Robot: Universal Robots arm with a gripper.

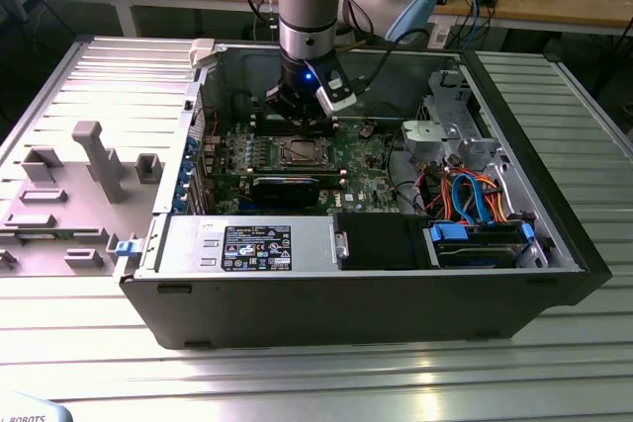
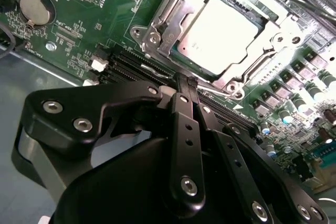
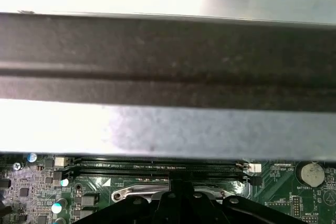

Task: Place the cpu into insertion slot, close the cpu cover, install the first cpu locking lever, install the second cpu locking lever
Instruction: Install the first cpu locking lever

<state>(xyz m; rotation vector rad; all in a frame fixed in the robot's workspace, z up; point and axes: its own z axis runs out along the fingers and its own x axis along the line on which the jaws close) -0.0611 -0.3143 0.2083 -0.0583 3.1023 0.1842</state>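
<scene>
The cpu (image 2: 220, 27) lies flat in the insertion slot (image 2: 140, 34), silver top up, on the green board. The cpu cover (image 2: 167, 11) lies down around it as a shiny frame. In the exterior view the cpu (image 1: 300, 152) sits mid-board inside the open computer case, and my gripper (image 1: 297, 111) hangs just behind it. My gripper (image 2: 184, 83) is shut, fingertips together at the socket's edge, right by a thin shiny lever rod (image 2: 218, 93). Whether the tips clamp that rod I cannot tell. The gripper (image 3: 176, 184) is also in the first wrist view, over the socket's metal edge.
Long black memory slots (image 2: 131, 64) run beside the socket, close to the fingertips. A coin battery (image 2: 34, 9) sits further off. The case wall (image 3: 168, 61) rises just beyond the slots. A drive cage with orange and blue cables (image 1: 475, 195) is at the exterior view's right.
</scene>
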